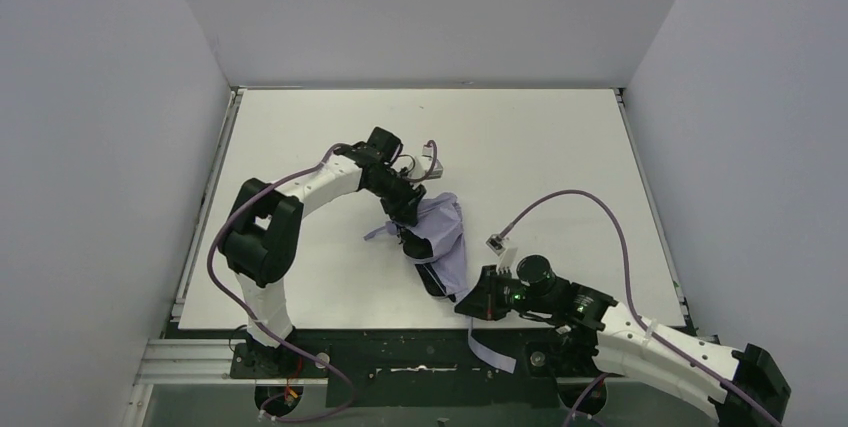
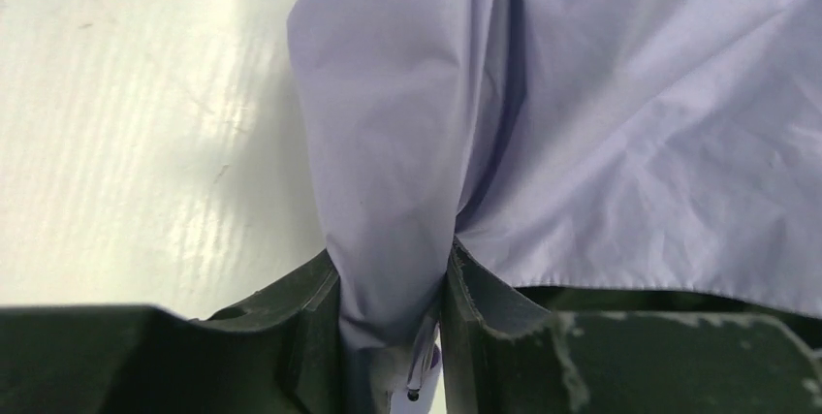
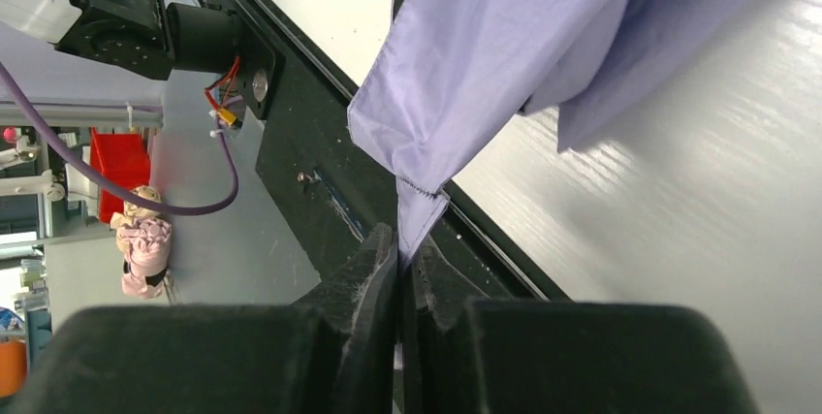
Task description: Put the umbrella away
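Observation:
The umbrella [image 1: 447,232] lies as a crumpled bundle of pale lavender fabric near the front middle of the white table [image 1: 300,147]. My left gripper [image 1: 410,235] reaches into it from the upper left. In the left wrist view the gripper [image 2: 393,307] is shut on a pinched fold of the fabric [image 2: 582,123], with a thin rib tip [image 2: 415,393] between the jaws. My right gripper [image 1: 474,299] sits at the table's front edge. In the right wrist view it [image 3: 405,254] is shut on a narrow lavender tab [image 3: 420,212] of the umbrella [image 3: 504,46]. Shaft and handle are hidden.
Grey walls close in the table on three sides. A black base rail [image 1: 400,347] runs along the front edge, with a pale strip [image 1: 492,352] lying across it. A purple cable [image 1: 590,202] arches over the right side of the table.

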`<state>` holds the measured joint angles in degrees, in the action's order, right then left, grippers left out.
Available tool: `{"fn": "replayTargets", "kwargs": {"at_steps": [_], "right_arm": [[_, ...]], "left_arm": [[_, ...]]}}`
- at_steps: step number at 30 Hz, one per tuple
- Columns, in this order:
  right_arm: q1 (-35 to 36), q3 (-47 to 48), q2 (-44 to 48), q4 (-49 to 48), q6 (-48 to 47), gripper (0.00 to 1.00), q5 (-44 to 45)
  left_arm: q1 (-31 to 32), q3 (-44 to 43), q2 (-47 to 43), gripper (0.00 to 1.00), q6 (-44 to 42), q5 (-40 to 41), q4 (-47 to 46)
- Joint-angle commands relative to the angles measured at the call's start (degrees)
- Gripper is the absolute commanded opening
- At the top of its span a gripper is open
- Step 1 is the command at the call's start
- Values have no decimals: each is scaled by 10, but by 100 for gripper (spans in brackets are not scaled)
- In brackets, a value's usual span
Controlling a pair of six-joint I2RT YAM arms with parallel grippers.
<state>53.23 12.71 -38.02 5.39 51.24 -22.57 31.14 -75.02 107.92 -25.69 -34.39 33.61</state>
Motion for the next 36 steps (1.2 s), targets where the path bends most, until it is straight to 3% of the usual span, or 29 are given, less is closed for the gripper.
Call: {"fn": "replayTargets", "kwargs": {"at_steps": [1, 12, 22, 25, 30, 36], "right_arm": [[3, 10, 21, 53, 15, 0, -12], [20, 1, -14, 158, 98, 0, -23], [21, -24, -126, 39, 104, 1, -18], [21, 8, -139, 53, 68, 16, -5], [18, 137, -100, 232, -42, 44, 104], [-12, 263, -118, 391, -123, 53, 189]], "left_arm": [[-12, -32, 3, 0, 12, 42, -30], [1, -10, -13, 0, 35, 199, -90], [34, 65, -58, 0, 33, 226, -180], [44, 98, -80, 0, 20, 232, -215], [70, 156, -118, 0, -13, 227, -267], [112, 213, -143, 0, -48, 287, -336]]}}
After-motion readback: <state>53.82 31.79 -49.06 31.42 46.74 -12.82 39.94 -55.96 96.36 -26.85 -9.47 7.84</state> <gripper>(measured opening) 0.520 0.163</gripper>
